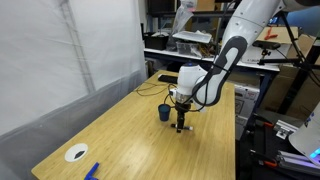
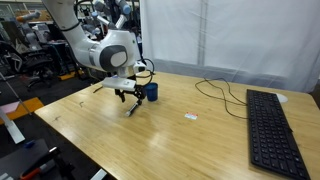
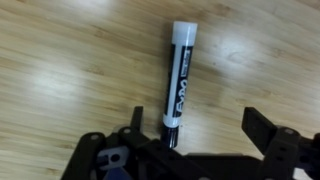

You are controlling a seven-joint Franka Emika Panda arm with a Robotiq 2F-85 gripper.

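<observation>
A black dry-erase marker (image 3: 179, 80) with a white cap lies flat on the wooden table (image 3: 60, 70). Its black end is near the left finger (image 3: 138, 118) of my gripper (image 3: 199, 122). The jaws are open on either side of the marker, which is inside the gap, nearer the left finger, not gripped. In both exterior views the gripper (image 1: 181, 116) (image 2: 130, 97) points down just above the table, with the marker (image 1: 181, 127) (image 2: 133, 106) under it. A small blue cup (image 1: 164, 112) (image 2: 152, 92) stands upright right beside the gripper.
A black keyboard (image 2: 270, 130) lies near one table edge, and a thin cable (image 2: 215, 92) runs toward it. A small white scrap (image 2: 190, 117) lies mid-table. A white disc (image 1: 76, 153) and a blue item (image 1: 92, 170) sit at another corner. White curtains hang close by.
</observation>
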